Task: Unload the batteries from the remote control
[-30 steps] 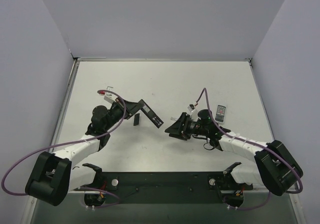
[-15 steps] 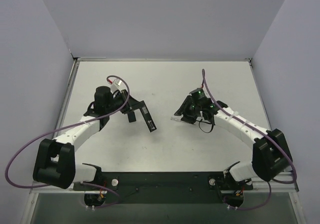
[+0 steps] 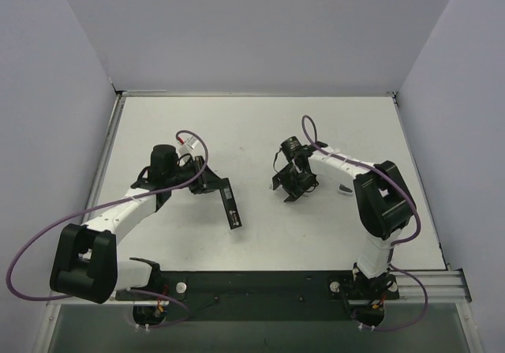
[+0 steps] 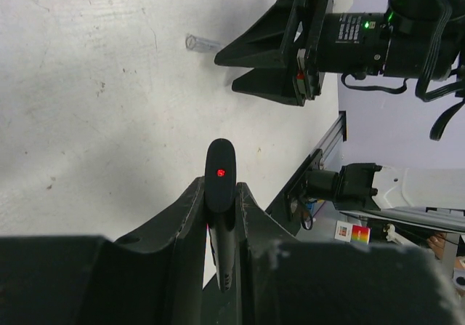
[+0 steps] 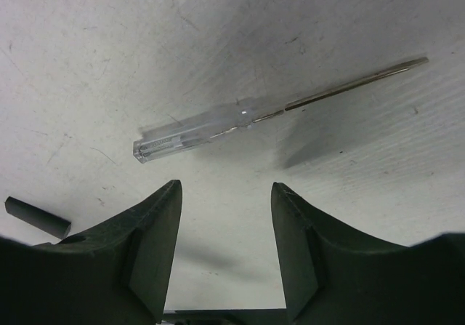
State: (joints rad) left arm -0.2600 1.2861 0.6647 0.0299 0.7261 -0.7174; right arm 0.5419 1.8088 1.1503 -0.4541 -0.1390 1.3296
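Note:
My left gripper (image 3: 215, 185) is shut on the remote control (image 3: 230, 208), a slim black bar that sticks out toward the near right. In the left wrist view the remote (image 4: 220, 174) stands edge-on between my fingers, with a red dot near its tip. My right gripper (image 3: 286, 192) is open and empty, pointing down at the table. In the right wrist view it (image 5: 225, 194) hovers just short of a long pale translucent strip (image 5: 218, 125) with a thin metal tip. No batteries show in any view.
The dark end of the held remote shows in the air left of my right fingers. The strip's end (image 4: 202, 43) and my right gripper (image 4: 290, 56) show ahead in the left wrist view. Grey walls enclose the white table (image 3: 252, 132).
My right arm has folded inward and turned its gripper down over the translucent strip. My left gripper has carried the remote nearer, still held.

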